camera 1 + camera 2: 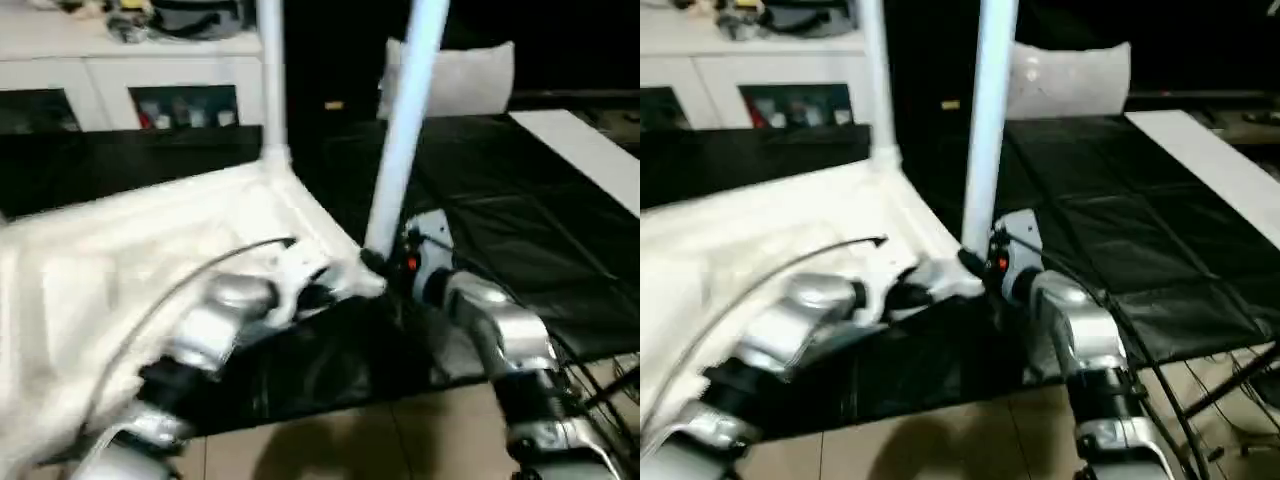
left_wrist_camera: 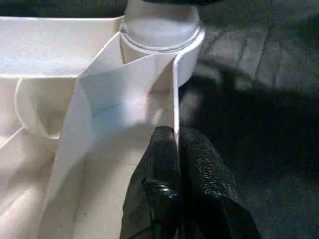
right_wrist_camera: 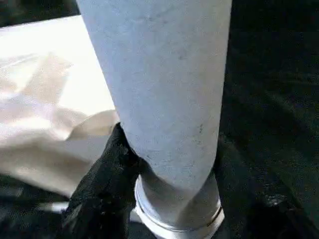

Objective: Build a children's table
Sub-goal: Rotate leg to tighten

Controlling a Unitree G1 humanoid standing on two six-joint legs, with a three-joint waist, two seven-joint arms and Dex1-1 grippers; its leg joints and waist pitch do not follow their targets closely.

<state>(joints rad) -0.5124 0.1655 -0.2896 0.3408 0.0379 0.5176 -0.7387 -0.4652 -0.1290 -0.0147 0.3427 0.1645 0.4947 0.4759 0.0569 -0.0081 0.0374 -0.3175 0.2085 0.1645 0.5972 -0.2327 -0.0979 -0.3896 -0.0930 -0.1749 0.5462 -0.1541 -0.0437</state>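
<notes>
White table, white legs, black mat.

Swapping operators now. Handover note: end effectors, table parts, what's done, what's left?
Left end effector: shut on the thin edge wall of the table top, right beside the near corner socket.
Right end effector: around the base of the near leg, where it enters that socket.
The top lies ribbed underside up on the black mat.
Done: two legs stand in sockets on this side, the far leg and the near one.
Left: the near leg leans, so check that it is fully seated. The other corners are out of view.
</notes>
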